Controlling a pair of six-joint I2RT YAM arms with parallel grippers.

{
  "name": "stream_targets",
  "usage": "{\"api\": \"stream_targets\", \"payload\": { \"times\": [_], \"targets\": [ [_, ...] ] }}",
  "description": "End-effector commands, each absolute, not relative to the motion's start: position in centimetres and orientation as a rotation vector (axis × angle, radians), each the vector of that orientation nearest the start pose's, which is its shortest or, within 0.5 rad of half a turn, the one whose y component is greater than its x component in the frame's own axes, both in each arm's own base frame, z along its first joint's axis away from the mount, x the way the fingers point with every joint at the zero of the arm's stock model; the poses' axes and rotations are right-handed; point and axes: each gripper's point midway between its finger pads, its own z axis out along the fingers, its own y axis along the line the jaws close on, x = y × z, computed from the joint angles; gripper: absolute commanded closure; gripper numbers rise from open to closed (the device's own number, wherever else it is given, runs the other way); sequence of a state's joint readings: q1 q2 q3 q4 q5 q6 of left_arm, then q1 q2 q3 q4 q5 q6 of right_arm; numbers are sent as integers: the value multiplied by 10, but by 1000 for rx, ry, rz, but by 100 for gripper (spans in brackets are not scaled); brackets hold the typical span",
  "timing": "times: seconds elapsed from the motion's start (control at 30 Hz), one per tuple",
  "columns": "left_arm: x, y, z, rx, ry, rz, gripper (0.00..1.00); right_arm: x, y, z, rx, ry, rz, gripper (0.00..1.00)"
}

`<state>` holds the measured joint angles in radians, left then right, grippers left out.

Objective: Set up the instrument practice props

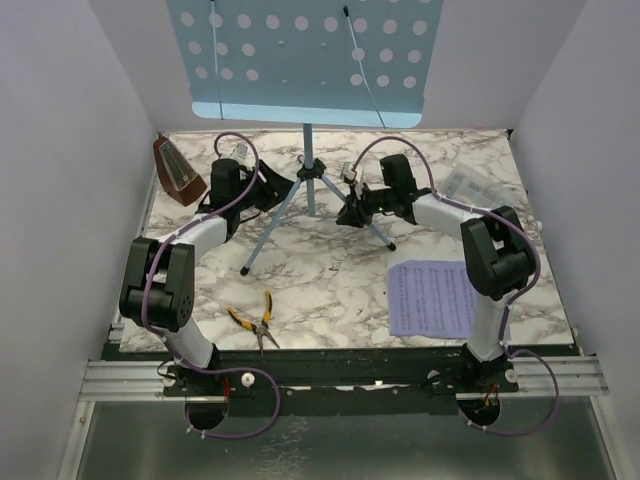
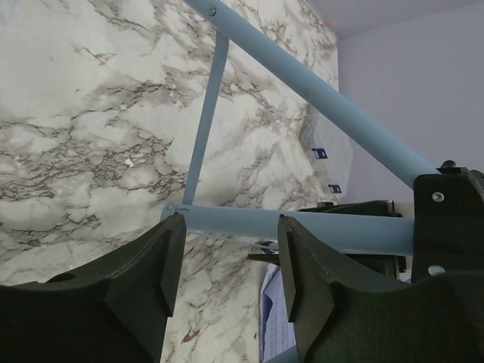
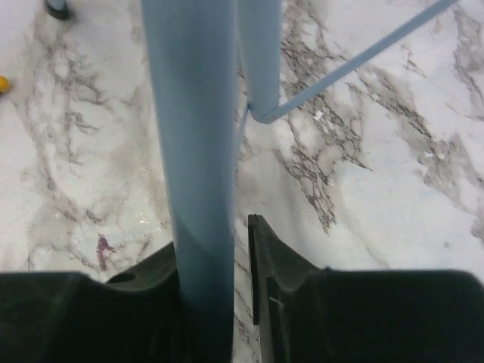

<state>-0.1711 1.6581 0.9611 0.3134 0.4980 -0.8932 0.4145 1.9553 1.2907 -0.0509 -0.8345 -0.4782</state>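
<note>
— Left gripper: spread or pinching?
— Spread, with nothing between the pads. Just beyond the fingertips, a pale blue tube of the music stand, lying across the gap and not inside it.
— And right gripper?
— Drawn close around a second tube of the same stand. One finger against it, a thin slit of marble showing at the other finger. Real pinch or only very near: cannot tell.
— Place of the stand itself?
— Upright on the marble table, tripod between both grippers. Perforated desk high above and beyond them, close to the back wall.
— Anything in the way?
— Yes: spread legs and thin braces, crossing the space between left gripper and right gripper.
— Other props?
— Small brown metronome on the outer side of left gripper, near the side wall, apart from the stand. Printed sheet of music flat on the table, behind right gripper toward the arm base, well apart from the desk. One far corner hidden under the elbow of the right arm in the top view.
— Anything else?
— Yellow-handled pliers behind left gripper, near the base rail. Also a clear plastic box on the outer side of right gripper, partly covered by the same arm.
</note>
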Motion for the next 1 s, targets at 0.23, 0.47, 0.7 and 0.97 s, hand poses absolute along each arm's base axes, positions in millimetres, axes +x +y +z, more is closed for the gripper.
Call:
{"api": "stream_targets", "payload": {
  "times": [0.23, 0.47, 0.7, 0.97],
  "targets": [
    [399, -244, 149, -281, 2146, -1377, 45, 444, 245, 98, -695, 1937, 535, 36],
    [392, -255, 153, -269, 2136, -1412, 46, 439, 237, 121, -457, 2024, 579, 31],
    [391, -254, 156, -260, 2127, -1410, 45, 413, 226, 130, -435, 2091, 582, 21],
    [383, -265, 159, -249, 2133, -1464, 46, 386, 209, 159, -352, 2060, 573, 16]
  ]
}}
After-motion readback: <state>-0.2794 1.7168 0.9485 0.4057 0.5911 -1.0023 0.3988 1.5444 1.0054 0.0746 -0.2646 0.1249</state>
